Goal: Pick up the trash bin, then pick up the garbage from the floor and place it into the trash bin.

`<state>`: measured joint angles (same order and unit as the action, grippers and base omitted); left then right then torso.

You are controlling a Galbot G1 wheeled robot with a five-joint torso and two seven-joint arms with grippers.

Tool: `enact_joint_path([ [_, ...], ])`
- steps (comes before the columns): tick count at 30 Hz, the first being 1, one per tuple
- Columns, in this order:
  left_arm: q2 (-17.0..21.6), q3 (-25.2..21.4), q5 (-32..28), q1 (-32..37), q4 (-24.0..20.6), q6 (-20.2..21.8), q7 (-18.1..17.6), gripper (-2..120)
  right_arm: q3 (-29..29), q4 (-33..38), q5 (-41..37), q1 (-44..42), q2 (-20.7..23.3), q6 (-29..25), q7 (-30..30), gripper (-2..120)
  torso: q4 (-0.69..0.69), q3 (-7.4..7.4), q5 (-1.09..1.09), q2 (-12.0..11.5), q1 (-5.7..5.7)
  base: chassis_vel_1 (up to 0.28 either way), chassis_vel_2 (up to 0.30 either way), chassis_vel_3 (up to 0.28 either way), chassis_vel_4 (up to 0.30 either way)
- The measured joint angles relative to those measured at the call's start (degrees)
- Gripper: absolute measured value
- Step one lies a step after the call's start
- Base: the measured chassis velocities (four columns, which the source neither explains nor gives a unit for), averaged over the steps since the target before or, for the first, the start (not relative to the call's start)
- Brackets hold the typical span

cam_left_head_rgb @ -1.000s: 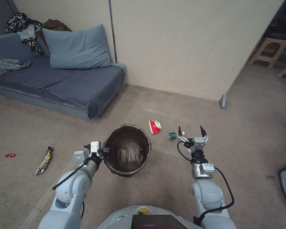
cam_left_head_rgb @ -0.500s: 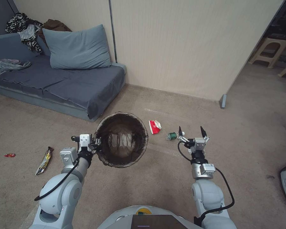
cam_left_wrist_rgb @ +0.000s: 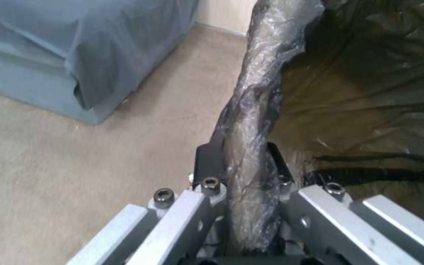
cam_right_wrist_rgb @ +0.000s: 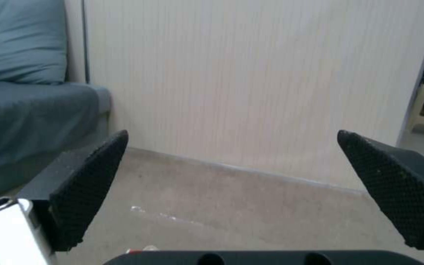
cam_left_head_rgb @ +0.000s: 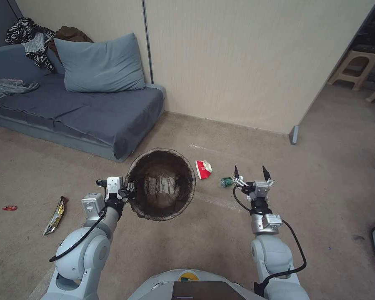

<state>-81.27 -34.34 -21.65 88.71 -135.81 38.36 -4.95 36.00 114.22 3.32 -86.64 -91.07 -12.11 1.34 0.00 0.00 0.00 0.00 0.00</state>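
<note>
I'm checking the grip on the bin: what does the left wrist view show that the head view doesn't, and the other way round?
Left wrist view: the left gripper shut on the trash bin, its fingers pinching the bag-covered rim.
Head view: the crushed cup, green-label bottle, gold wrapper, and the open right gripper held above the floor.
Both: the bin's dark liner, the sofa and the floor.

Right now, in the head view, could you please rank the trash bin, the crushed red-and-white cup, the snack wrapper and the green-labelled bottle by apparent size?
1. trash bin, lifted nearer the camera, so it looks enlarged
2. snack wrapper
3. crushed red-and-white cup
4. green-labelled bottle

Wrapper and cup look close: the wrapper is longer, the cup broader.
</note>
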Motion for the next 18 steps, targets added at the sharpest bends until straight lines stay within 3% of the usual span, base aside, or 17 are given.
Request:
enact_joint_path([
  [13,0.08,-0.06,-0.17,-0.39,0.71,0.05,-0.33,2,0.08,-1.88,1.44,0.67,-0.09,-2.65,0.48,100,-0.02,0.01,0.01,0.0,0.01,-0.232,0.228,0.223,-0.233],
  [18,0.11,0.04,-0.17,-0.31,0.84,0.15,-0.39,2,0.39,-3.5,3.4,1.59,1.67,-4.46,1.91,100,0.01,0.02,0.01,0.0,0.02,-0.034,0.063,0.058,-0.056],
])
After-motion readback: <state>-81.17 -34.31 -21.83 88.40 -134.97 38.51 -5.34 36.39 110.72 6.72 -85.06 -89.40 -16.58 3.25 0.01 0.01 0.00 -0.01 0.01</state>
